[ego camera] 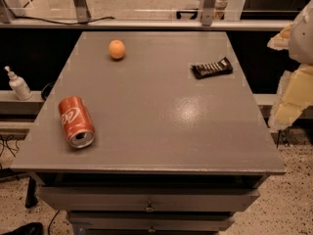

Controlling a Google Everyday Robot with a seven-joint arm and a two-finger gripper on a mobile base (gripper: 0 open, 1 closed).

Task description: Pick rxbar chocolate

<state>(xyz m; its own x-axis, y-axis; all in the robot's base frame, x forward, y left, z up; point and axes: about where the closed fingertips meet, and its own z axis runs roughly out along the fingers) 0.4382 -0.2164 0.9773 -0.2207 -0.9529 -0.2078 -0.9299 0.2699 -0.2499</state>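
The rxbar chocolate (212,68) is a small flat bar in a black glossy wrapper. It lies flat near the far right of the grey table top (161,121), its long side running left to right. My gripper (292,98) shows as pale yellow and white shapes at the right edge of the camera view, beyond the table's right side. It is to the right of the bar and nearer than it, apart from it, and holds nothing that I can see.
A red soda can (76,122) lies on its side at the front left. An orange fruit (117,49) sits at the far left. A white bottle (19,84) stands on a ledge left of the table. Drawers (149,199) face front below the top.
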